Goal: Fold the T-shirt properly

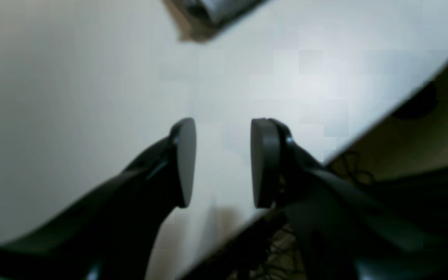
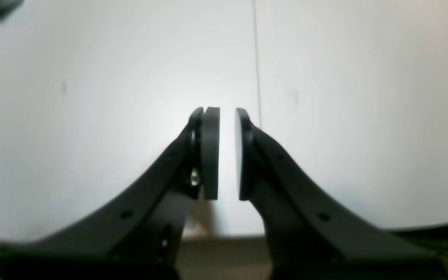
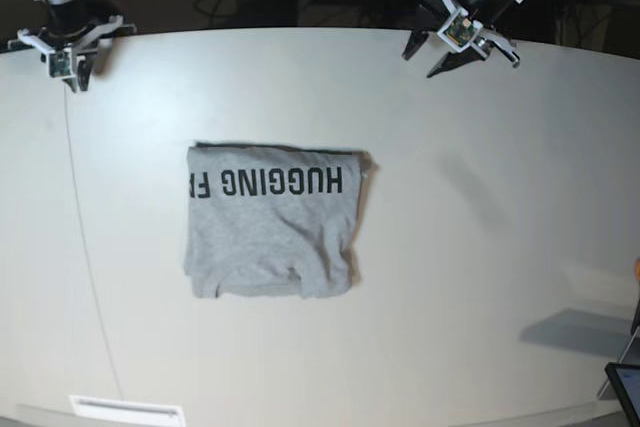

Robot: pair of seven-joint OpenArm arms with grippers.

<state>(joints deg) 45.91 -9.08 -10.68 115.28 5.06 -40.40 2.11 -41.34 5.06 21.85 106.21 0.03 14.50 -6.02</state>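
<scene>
One T-shirt (image 3: 272, 222) lies folded into a compact, roughly square packet at the centre of the white table (image 3: 480, 247), lettering side up. From the T-shirt, the left gripper (image 3: 462, 39) stands at about 1 o'clock and the right gripper (image 3: 72, 52) at about 10 o'clock, both well apart from the cloth at the table's far edge. The lettering row runs along the 3-to-9 o'clock line and reads upside down in the base view; the packet's long axis cannot be told. Two grippers are present. The left gripper (image 1: 223, 163) is spread, holding nothing. The right gripper (image 2: 227, 153) shows a narrow gap between its pads, holding nothing.
</scene>
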